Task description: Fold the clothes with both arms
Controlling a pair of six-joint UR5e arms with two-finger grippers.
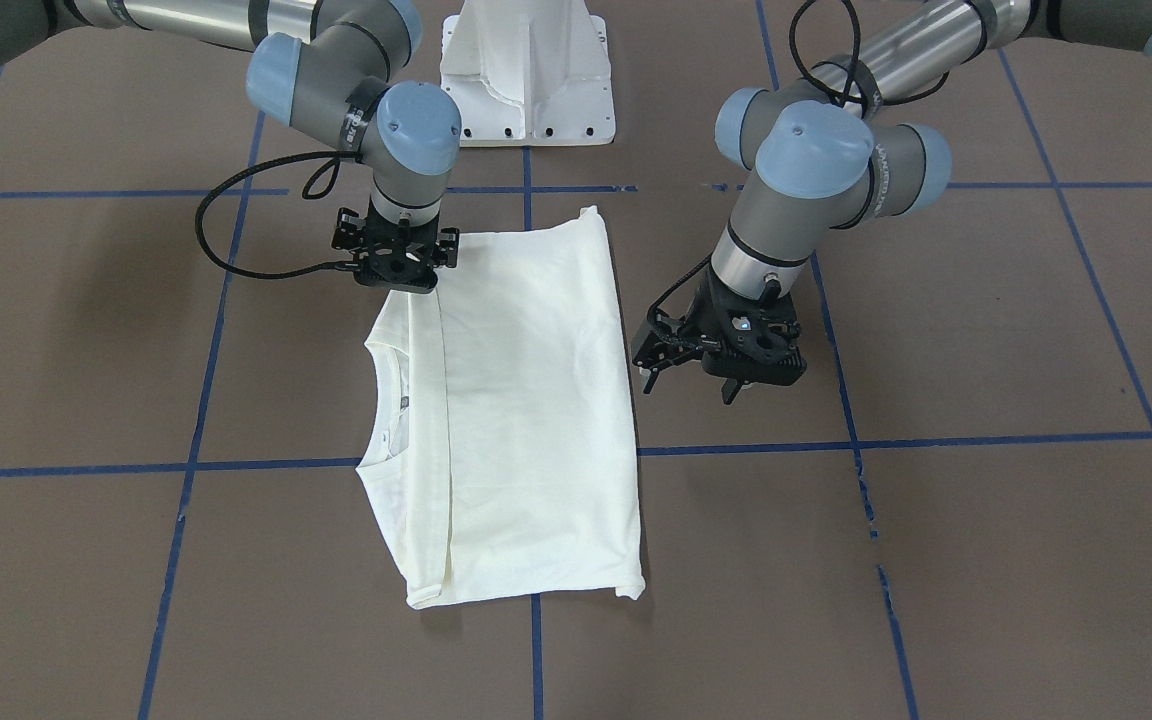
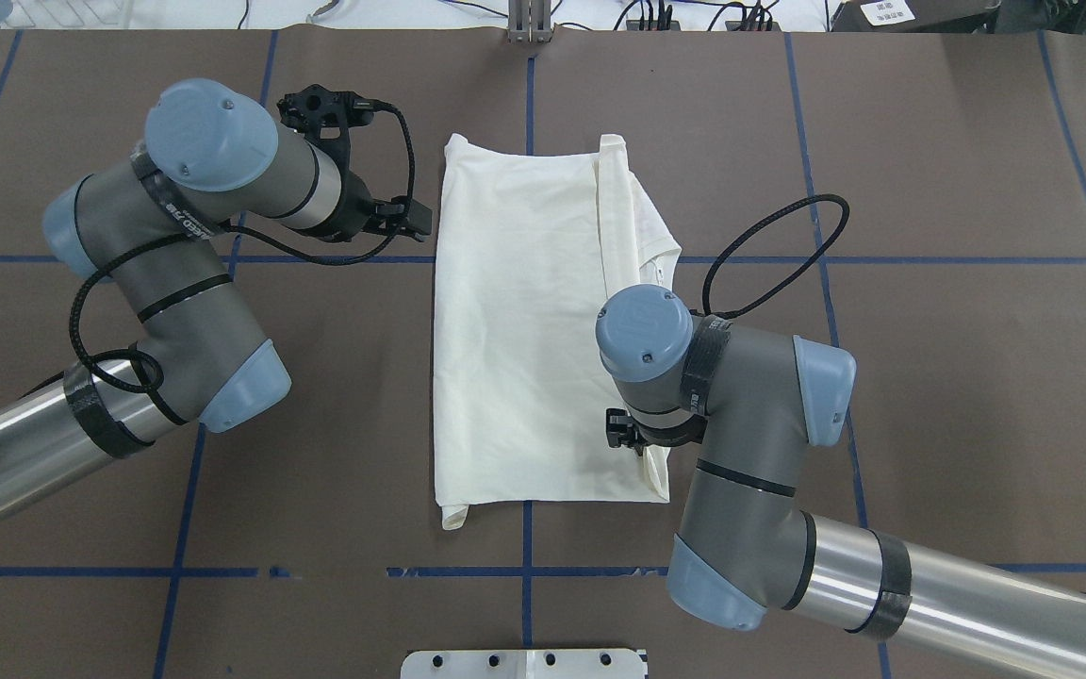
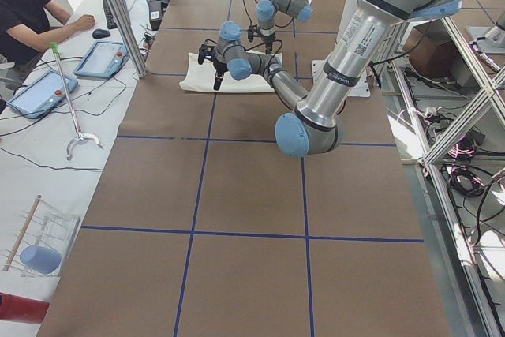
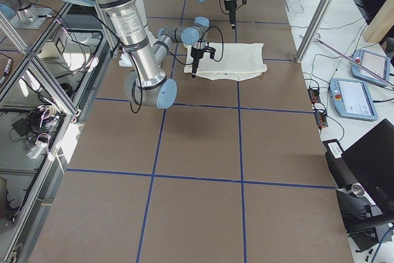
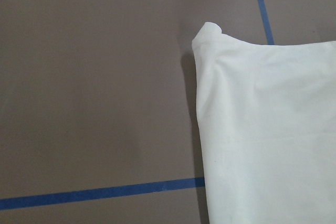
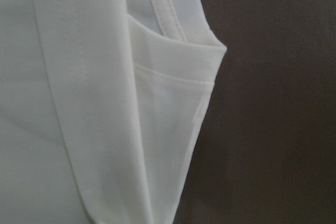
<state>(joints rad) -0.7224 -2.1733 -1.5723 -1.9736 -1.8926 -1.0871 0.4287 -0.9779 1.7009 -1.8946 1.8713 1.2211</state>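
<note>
The cream-white T-shirt (image 1: pixel 526 420) lies flat on the brown table, folded into a long rectangle with its plain side up. Its neckline (image 1: pixel 386 400) shows at one long edge and the print is hidden. My left gripper (image 1: pixel 696 385) hangs tilted just off the shirt's other long edge and holds nothing; the left wrist view shows a shirt corner (image 5: pixel 207 30) and bare table. My right gripper (image 1: pixel 398 270) is over the shirt corner nearest the robot base, its fingers hidden under the wrist (image 2: pixel 645 332). The right wrist view shows folded layers and the collar band (image 6: pixel 163 9).
Blue tape lines (image 1: pixel 736 448) cross the brown table (image 1: pixel 986 330). The white pedestal base (image 1: pixel 526 70) stands behind the shirt. Black cables (image 2: pixel 769 245) loop off both wrists. An operator (image 3: pixel 28 13) sits at a side desk with tablets, away from the table.
</note>
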